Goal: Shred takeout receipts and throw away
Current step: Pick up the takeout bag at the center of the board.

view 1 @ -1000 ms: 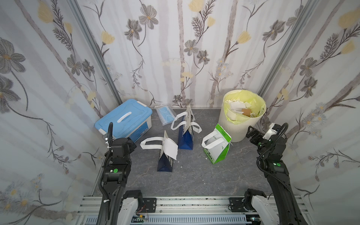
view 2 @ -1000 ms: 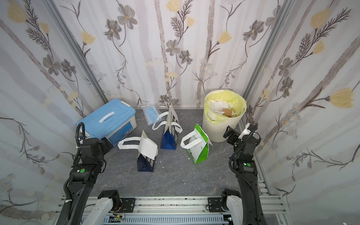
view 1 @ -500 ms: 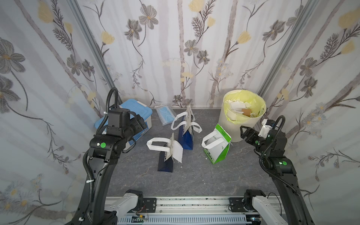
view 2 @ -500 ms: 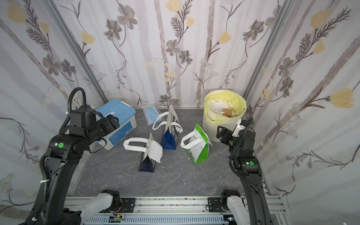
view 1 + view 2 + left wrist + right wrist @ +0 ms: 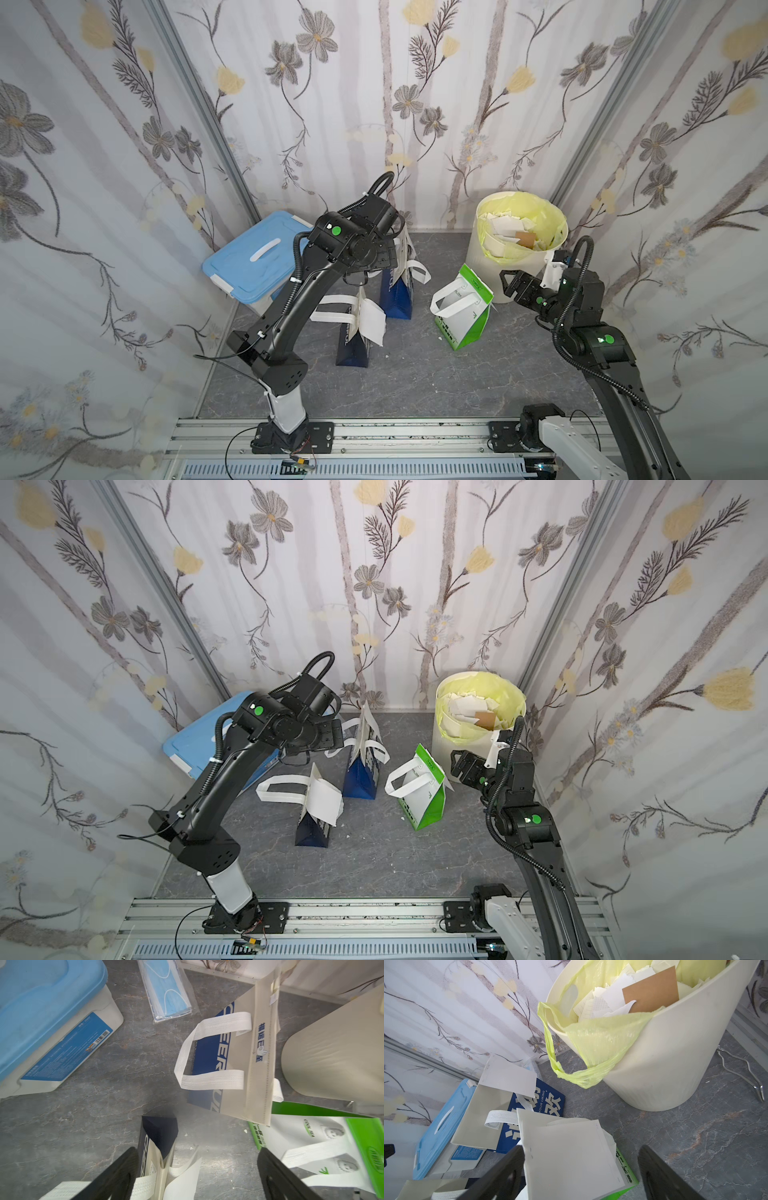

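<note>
**Left gripper** [image 5: 196,1152]: jaws spread wide, empty, raised over the dark blue bags.

**Right gripper** [image 5: 581,1148]: jaws wide, empty, just beside the bin [image 5: 519,274] wall.

**Takeout receipts:**
- One slip [image 5: 371,322] hangs on the near dark blue bag [image 5: 353,351], at 6 o'clock of the left gripper in both top views.
- One [image 5: 508,1078] is on the far dark blue bag [image 5: 397,295].
- One [image 5: 571,1157] is on the green-and-white bag [image 5: 463,320], at 9 o'clock of the right gripper.

**Blue-lidded box** [image 5: 253,262]: at 9 o'clock of the left gripper.

One white takeout receipt [image 5: 182,1180] hangs curled just ahead of the left end effector [image 5: 197,1150]. A second receipt [image 5: 571,1157], flat and untorn, tilts just before the right end effector [image 5: 580,1147]; a third receipt [image 5: 508,1076] stands farther beyond.
</note>
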